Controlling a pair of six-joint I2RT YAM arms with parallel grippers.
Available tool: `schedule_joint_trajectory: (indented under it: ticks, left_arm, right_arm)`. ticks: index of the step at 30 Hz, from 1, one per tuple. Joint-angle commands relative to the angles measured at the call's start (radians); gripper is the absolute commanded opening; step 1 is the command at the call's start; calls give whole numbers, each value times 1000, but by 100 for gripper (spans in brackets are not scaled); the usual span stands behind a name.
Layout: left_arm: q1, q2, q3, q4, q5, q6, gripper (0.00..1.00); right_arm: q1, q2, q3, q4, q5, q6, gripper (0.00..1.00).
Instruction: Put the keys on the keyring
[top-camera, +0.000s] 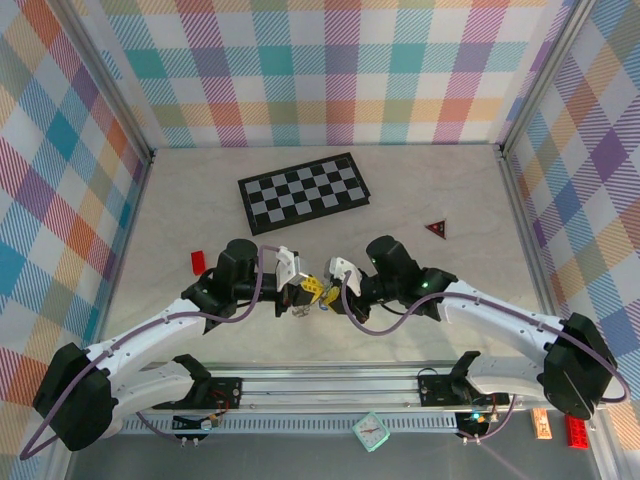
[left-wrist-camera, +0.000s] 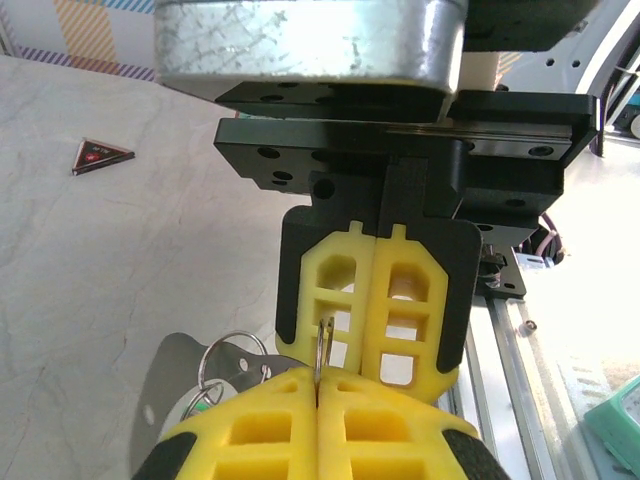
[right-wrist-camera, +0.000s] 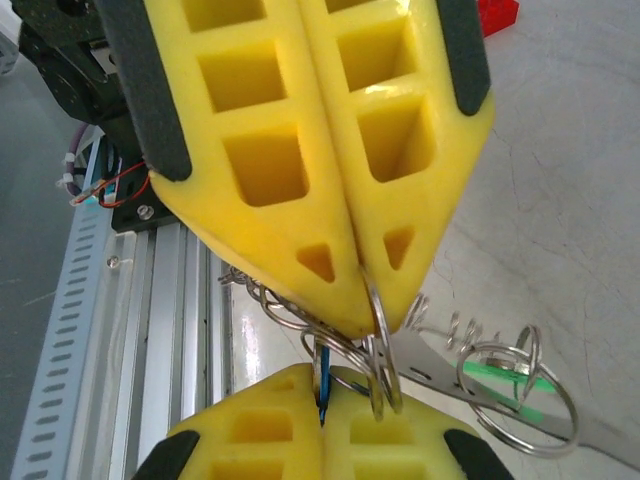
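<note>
Top external view has both arms bent inward so that the left gripper (top-camera: 303, 296) and right gripper (top-camera: 332, 294) meet tip to tip at mid-frame. They sit well above the tabletop (top-camera: 200, 215), below the chessboard (top-camera: 305, 192). This head-on pose probably lets one side steady the ring while the other feeds a key.

In the right wrist view the left gripper, at the top of the frame, is pressed together on the wire of the keyring (right-wrist-camera: 378, 362). It holds one loop upright and off the tabletop, presumably so the coil can be reached. The right gripper, at the bottom edge, is also clamped tight. A thin blue key (right-wrist-camera: 322, 385) appears to be nipped in its seam just beside that loop, though the contact is too small to be sure. The green key (right-wrist-camera: 500, 386) hangs at lower right above the tabletop with a wire loop through it, on the keyring held between the grippers.

I judge that the blue key's hole must next meet the ring's split end. That calls for fine alignment, and a slip could drop the key.
</note>
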Motion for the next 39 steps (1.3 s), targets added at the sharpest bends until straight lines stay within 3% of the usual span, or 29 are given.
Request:
schedule_joint_trajectory:
  ticks: [1,4,9,15,31,37,39]
  left_arm:
    - [-10,-13,2,49,22,21,0]
    - [-10,-16,1,48,24,25,0]
    - [-10,-16,1,52,32,32,0]
    - [-10,-15,-5,78,52,33,0]
    - [-10,-19,-13,101,81,30,0]
    - [-10,-22,-19,129,74,13,0]
    - [-10,-20,-15,120,48,6,0]
  right_arm:
    - [10,-47,14,-24,33,-28,12]
    - [7,-106,-15,-33,89,-26,30]
    - [-4,-201,-62,-36,127,-29,33]
    - [-14,-236,-78,62,106,29,27]
    - [-13,-140,-72,196,49,102,15]
    - [-14,-117,-67,214,16,103,1]
    - [-13,-116,-56,188,15,86,0]
